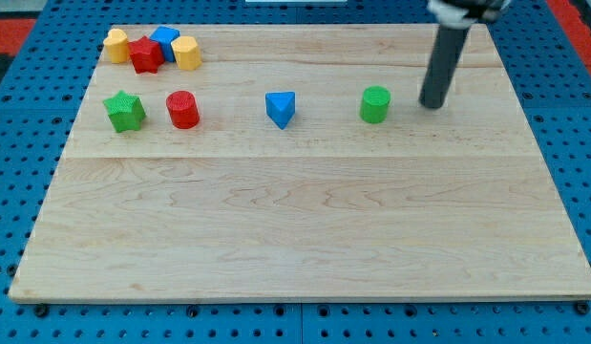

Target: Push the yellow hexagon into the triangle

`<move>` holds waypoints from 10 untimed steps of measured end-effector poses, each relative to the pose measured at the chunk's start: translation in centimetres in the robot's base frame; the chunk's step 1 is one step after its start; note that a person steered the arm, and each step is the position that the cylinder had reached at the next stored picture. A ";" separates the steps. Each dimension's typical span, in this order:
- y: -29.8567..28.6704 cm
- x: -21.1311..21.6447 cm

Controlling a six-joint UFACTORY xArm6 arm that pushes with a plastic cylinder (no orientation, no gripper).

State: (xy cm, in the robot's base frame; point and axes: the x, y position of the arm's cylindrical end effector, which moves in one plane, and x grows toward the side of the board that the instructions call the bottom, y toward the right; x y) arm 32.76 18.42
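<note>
A yellow hexagon sits at the view's top left in a tight cluster with a red star, a blue block and a second yellow block. The blue triangle lies near the board's upper middle, to the right of and below the cluster. My tip rests on the board at the upper right, just to the right of a green cylinder, far from the yellow hexagon.
A green star and a red cylinder lie in the same row as the triangle, to its left. The wooden board lies on a blue perforated base.
</note>
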 end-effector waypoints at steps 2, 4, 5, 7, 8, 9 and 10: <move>-23.2 -13.3; -44.3 -13.3; -42.5 -9.0; -37.5 -9.6; -32.1 -8.2; -21.6 -3.8; -17.6 -0.1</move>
State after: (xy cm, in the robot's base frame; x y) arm 32.64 0.82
